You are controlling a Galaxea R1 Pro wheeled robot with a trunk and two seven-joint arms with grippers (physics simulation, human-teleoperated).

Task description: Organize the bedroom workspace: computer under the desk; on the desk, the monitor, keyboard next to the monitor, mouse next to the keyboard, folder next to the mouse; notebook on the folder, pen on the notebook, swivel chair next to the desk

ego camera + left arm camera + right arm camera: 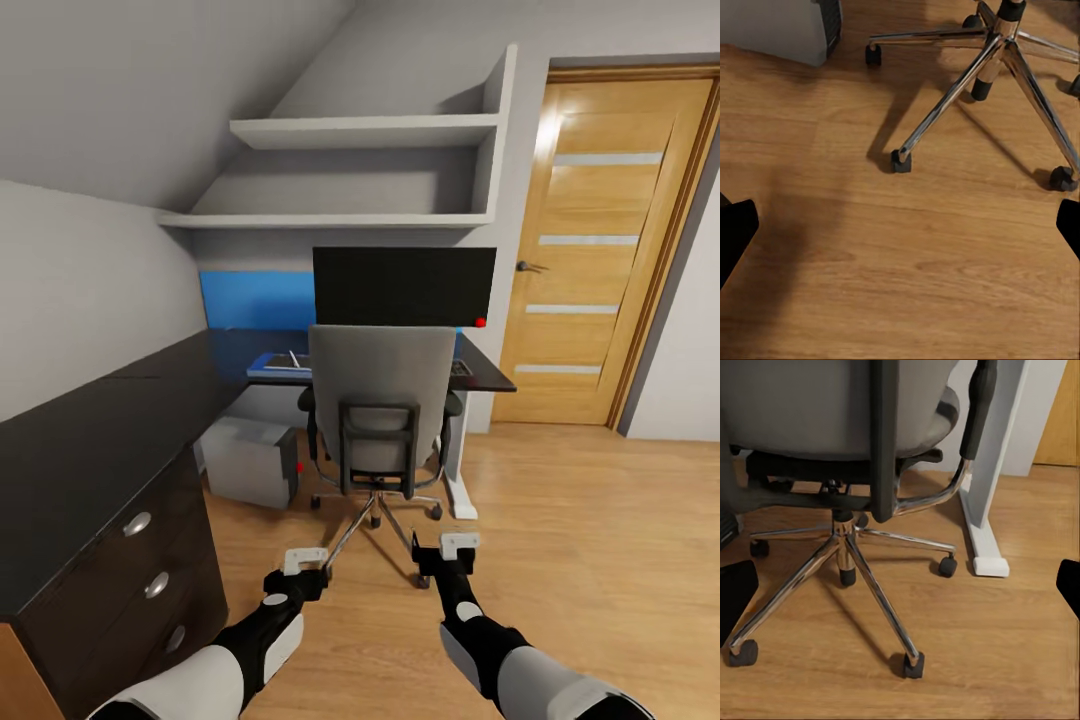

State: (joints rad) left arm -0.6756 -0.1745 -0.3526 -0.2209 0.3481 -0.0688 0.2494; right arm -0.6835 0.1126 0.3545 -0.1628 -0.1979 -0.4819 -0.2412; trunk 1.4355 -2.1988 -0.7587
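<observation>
Writing or brand marks cannot be read anywhere. Swivel chair [380, 410] sits centre frame against the desk [90, 450], folder [275, 362] lying on the desk behind it; left gripper [305, 560] and right gripper [445, 548] both released, empty.

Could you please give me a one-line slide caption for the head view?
Both open grippers, left gripper and right gripper, hover behind the swivel chair at the desk.
</observation>
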